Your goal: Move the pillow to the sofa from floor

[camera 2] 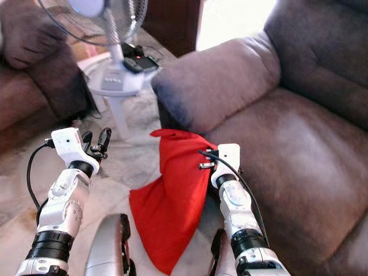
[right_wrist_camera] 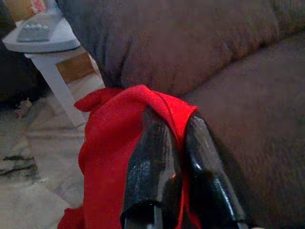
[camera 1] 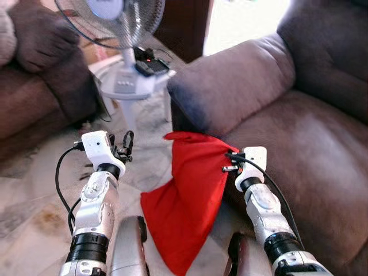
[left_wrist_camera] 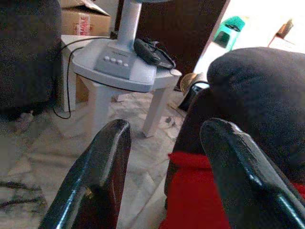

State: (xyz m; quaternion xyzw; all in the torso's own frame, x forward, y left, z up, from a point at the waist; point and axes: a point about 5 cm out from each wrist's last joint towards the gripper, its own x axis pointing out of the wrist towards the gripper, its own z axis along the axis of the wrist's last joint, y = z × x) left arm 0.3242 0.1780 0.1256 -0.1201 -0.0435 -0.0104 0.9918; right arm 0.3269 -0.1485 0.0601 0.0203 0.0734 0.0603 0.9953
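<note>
Left eye view
Pillow: the red pillow [camera 1: 187,198] hangs at about 6 o'clock, its top corner lifted against the front of the sofa [camera 1: 299,144], its lower end down by the pale tiled floor [camera 1: 34,218].
Right gripper: the right gripper [camera 1: 229,161] sits at 4 o'clock, pinching the pillow's upper right corner beside the sofa seat.
Left gripper: the left gripper [camera 1: 125,146] is raised at 8 o'clock, near the pillow but apart from it, holding nothing.
Fan: a standing fan [camera 1: 118,20] is at 11 o'clock, its base on a small white table [camera 1: 129,83].
Second seat: a dark brown armchair [camera 1: 40,75] fills 10 o'clock.

Right eye view
Pillow: the same scene; the pillow's top edge touches the sofa's armrest front at about 10 o'clock from the gripper.

Left wrist view
Left gripper: the two black fingers [left_wrist_camera: 95,186] stand wide apart with only air between them; beyond lie the white table, floor and a strip of red pillow.

Right wrist view
Right gripper: the fingers [right_wrist_camera: 152,167] are drawn narrow, clamped on a fold of red cloth that drapes over them, with the sofa cushion just behind.
</note>
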